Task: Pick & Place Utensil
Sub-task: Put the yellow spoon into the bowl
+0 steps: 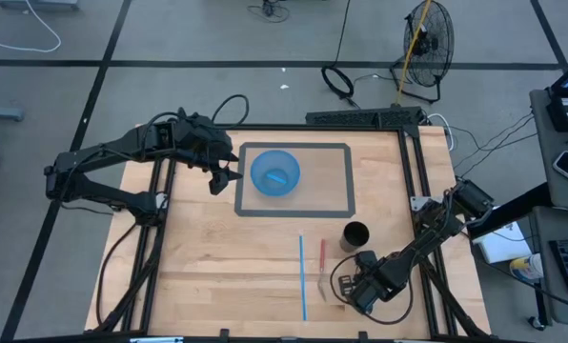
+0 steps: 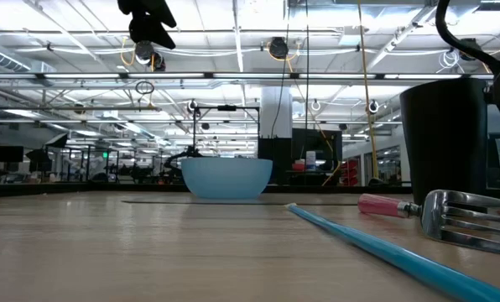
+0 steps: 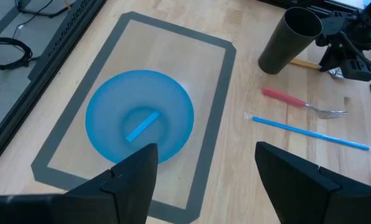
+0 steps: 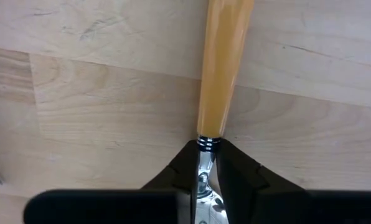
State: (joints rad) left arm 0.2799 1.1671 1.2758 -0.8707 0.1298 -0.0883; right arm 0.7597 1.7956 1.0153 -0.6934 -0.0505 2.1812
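Note:
A utensil with an orange wooden handle (image 4: 223,62) and a metal neck lies near the table's near right part, and my right gripper (image 4: 205,155) (image 1: 358,288) is shut on it. A red-handled fork (image 3: 297,101) and a blue straw (image 3: 310,130) lie flat on the wood, left of the right gripper. A black cup (image 1: 355,234) stands upright beside them. A blue bowl (image 1: 274,173) sits on a grey-bordered mat with a short blue piece (image 3: 142,126) inside. My left gripper (image 3: 201,171) (image 1: 225,176) hovers open to the left of the bowl. My right gripper pinches the utensil's metal neck (image 4: 205,163), right where it meets the orange handle, between its two fingers. The fingers lie along the utensil, and the handle points straight away from them over the wood. Whether the handle is lifted off the table, I cannot tell.
The grey-bordered mat (image 1: 341,181) takes up the far middle of the table. Black frame rails (image 1: 417,171) run along the left and right sides. The cup stands just beyond the right gripper. Bare wood lies at the near left (image 1: 217,276).

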